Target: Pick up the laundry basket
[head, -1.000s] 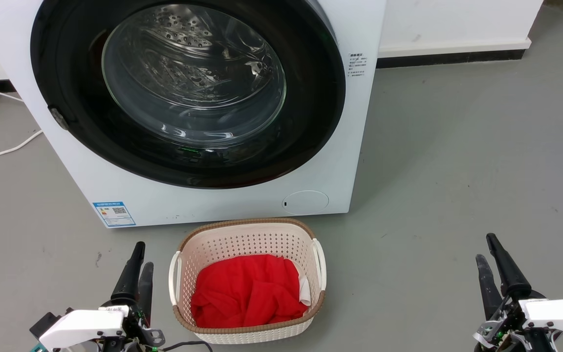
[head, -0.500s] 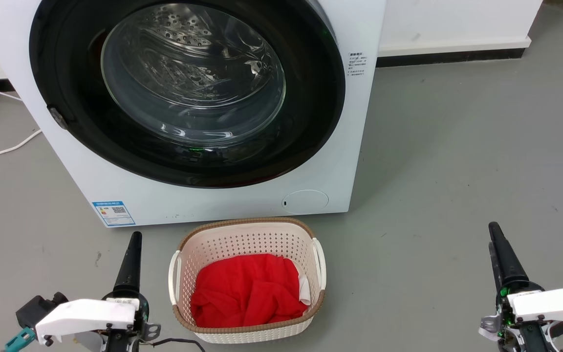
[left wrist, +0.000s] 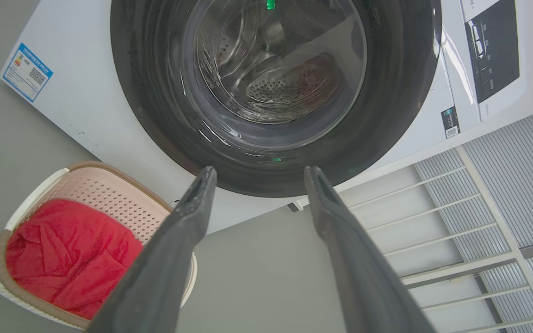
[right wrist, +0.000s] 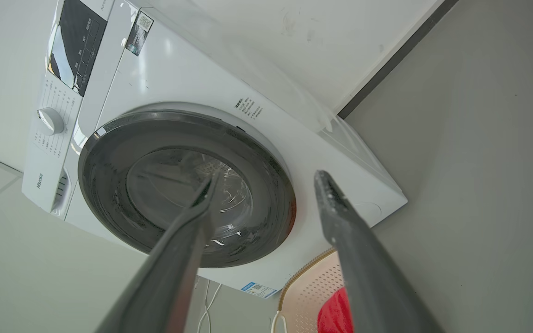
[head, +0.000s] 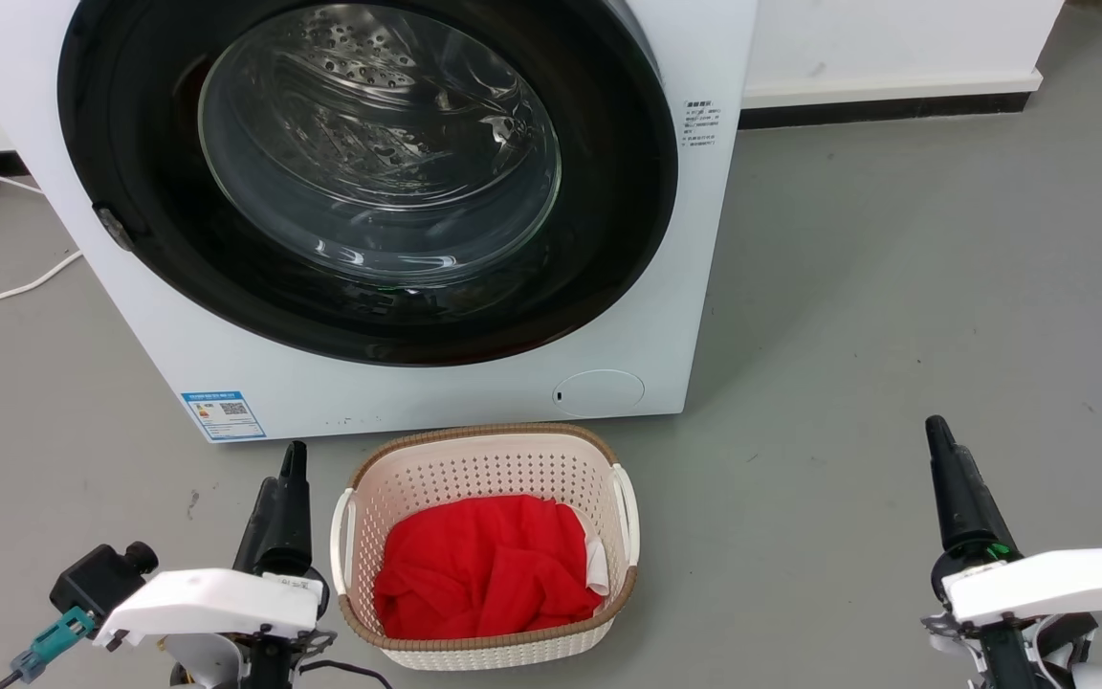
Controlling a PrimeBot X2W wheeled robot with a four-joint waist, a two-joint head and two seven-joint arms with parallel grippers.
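Cream perforated plastic forms the laundry basket (head: pixel 494 474), seen in the head view upright on the floor (head: pixel 848 335) just before the washing machine (head: pixel 398 397), with red cloth (head: pixel 484 569) inside. Its handles (head: pixel 341 541) face left and right; the long axis cannot be told. The left gripper (head: pixel 295 455) is placed near the left one, the right gripper (head: pixel 938 431) well apart. In the left wrist view, the fingers (left wrist: pixel 178 231) are spread wide, nothing gripped. In the right wrist view they are likewise parted and empty.

Grey floor (head: pixel 895 287) with white washing machine (head: pixel 369 402), laundry basket (head: pixel 484 469) just before it, white cable (head: pixel 11 292) at left
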